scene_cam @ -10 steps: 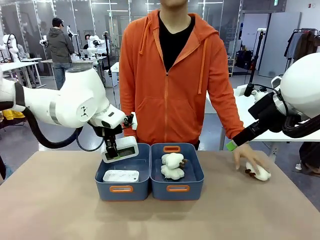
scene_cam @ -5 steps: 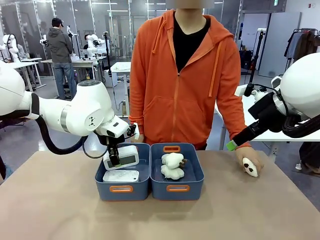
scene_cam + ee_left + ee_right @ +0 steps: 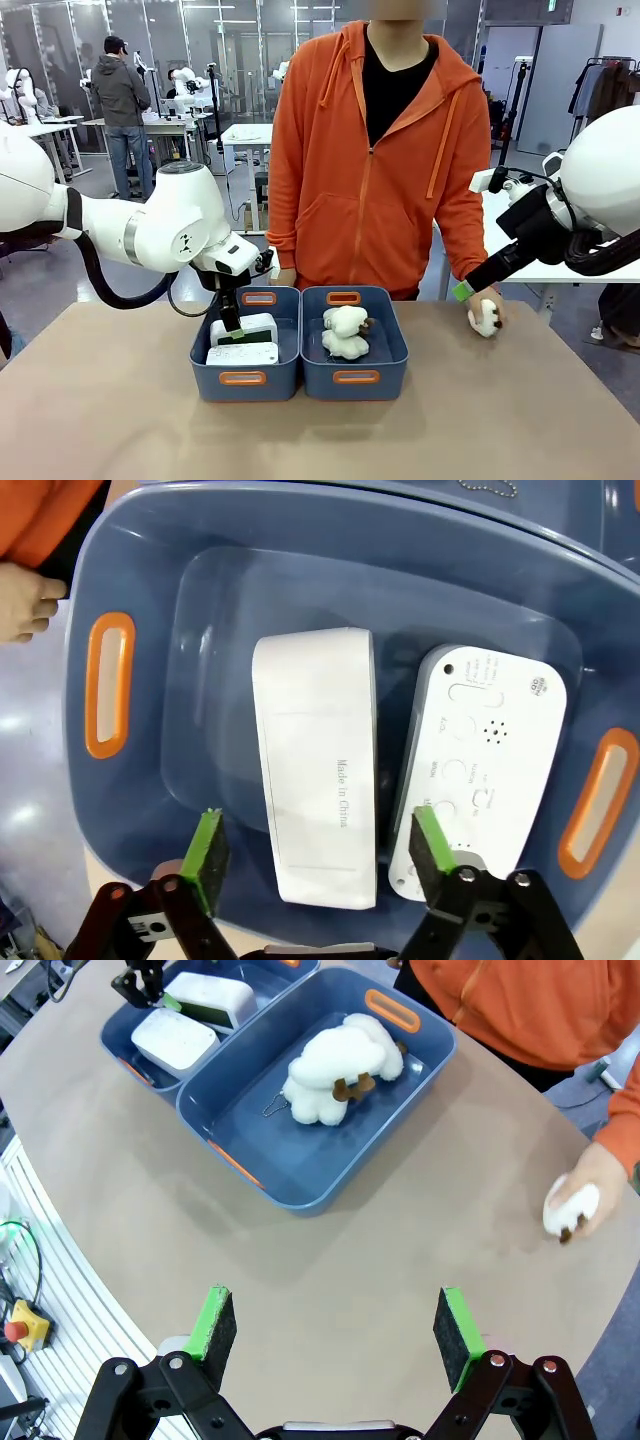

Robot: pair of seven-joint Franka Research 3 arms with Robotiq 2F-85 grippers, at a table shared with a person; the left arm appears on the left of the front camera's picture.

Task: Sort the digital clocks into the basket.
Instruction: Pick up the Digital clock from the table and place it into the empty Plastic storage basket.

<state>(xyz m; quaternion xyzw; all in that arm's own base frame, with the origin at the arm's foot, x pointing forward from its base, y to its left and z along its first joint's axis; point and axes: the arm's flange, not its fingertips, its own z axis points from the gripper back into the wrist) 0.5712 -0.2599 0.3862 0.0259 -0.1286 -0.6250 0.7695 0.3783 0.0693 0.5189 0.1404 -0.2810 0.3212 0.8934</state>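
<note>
Left gripper (image 3: 315, 852), fingers spread and released, is hovering over the second digital clock (image 3: 316, 792) resting in the blue basket (image 3: 130, 580), first clock (image 3: 487, 765) on its near side; right gripper (image 3: 335, 1326) is hanging open.

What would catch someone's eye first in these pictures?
The left end effector, open, hangs over the left blue tub, where two white clocks lie side by side. The person's hand lifts a cream plush toy at the table's right.
</note>
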